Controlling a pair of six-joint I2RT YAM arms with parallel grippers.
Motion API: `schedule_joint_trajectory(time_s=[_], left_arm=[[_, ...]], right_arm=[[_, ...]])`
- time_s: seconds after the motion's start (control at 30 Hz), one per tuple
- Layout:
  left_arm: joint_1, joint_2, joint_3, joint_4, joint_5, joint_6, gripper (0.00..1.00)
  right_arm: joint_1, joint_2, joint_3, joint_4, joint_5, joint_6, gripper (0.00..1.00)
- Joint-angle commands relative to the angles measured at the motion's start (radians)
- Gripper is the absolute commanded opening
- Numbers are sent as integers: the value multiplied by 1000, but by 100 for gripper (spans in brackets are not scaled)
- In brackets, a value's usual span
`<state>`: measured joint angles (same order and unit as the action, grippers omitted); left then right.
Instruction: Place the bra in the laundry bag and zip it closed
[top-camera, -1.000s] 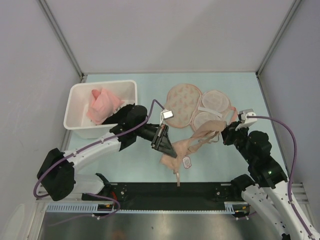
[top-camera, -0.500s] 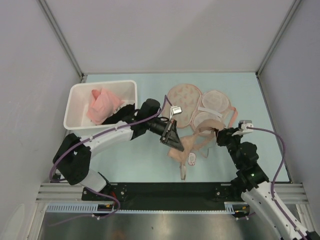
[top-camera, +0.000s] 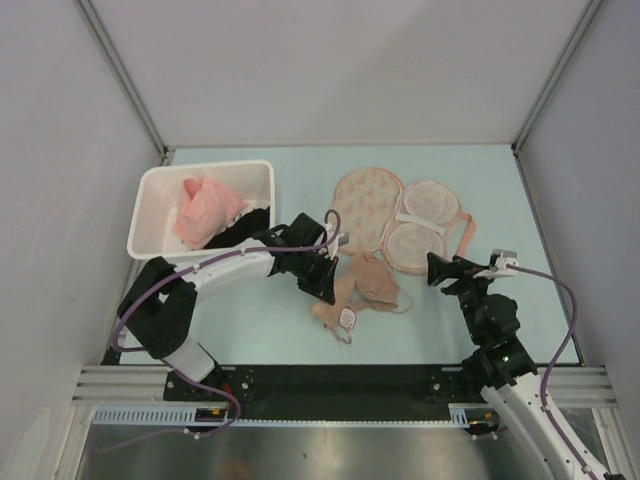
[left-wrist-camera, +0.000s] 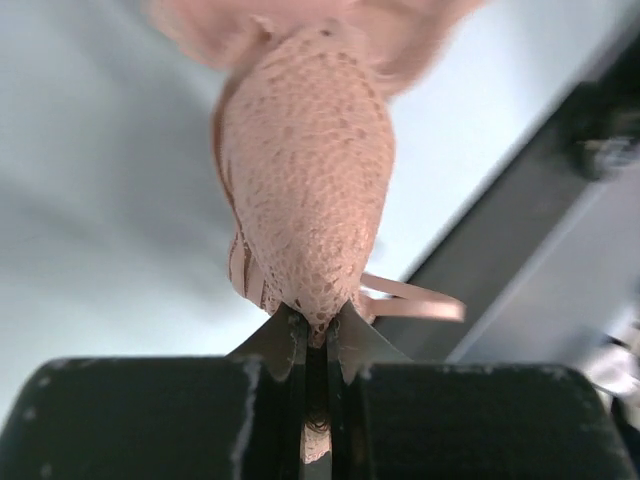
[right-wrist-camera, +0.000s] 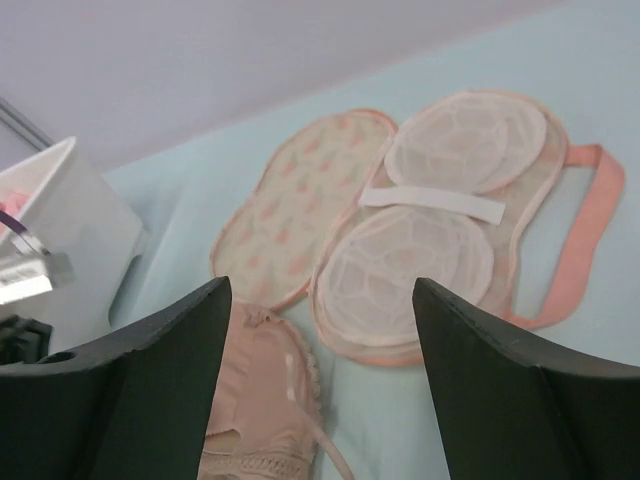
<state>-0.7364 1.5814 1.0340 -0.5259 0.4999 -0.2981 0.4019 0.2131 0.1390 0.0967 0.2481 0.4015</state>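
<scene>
Bra (top-camera: 365, 285) lower now, near laundry bag (top-camera: 365, 205)

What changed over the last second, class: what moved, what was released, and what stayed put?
The right gripper opened and let go of the bra. The bra, no longer stretched between the two arms, collapsed leftward into a heap by the near edge of the laundry bag. The left gripper stays shut on the bra. The open laundry bag and the white bin did not move.
</scene>
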Motion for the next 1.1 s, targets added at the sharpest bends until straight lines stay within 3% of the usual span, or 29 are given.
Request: schedule_joint_trajectory(time_s=[0.0, 0.13, 0.17, 0.27, 0.43, 0.57, 0.67, 0.77, 0.93, 1.07], left_arm=[[5, 8, -26, -37, -179, 134, 0], [-14, -38, -64, -31, -199, 132, 0], [-17, -46, -71, -28, -198, 123, 0], [-32, -70, -89, -19, -182, 94, 0], [-73, -100, -114, 17, -205, 51, 0], [-86, -89, -123, 24, -234, 24, 0], [-86, -84, -149, 47, -248, -2, 0], [-87, -90, -184, 90, -241, -33, 0], [-100, -109, -224, 130, -248, -53, 0], [-106, -129, -235, 139, -261, -59, 0]], right_arm=[[2, -61, 91, -169, -8, -40, 83], [-6, 142, 294, -211, -76, 74, 81], [-3, 257, 359, -247, -92, 98, 81], [12, 429, 601, -483, -75, 227, 82], [15, 813, 914, -757, -226, 334, 71], [67, 1118, 1196, -1036, -230, 514, 77], [169, 1302, 1414, -1196, -61, 704, 83], [192, 1475, 1562, -1305, -119, 854, 85], [219, 1638, 1619, -1324, -227, 1045, 85], [219, 1649, 1542, -1316, -263, 1200, 82]])
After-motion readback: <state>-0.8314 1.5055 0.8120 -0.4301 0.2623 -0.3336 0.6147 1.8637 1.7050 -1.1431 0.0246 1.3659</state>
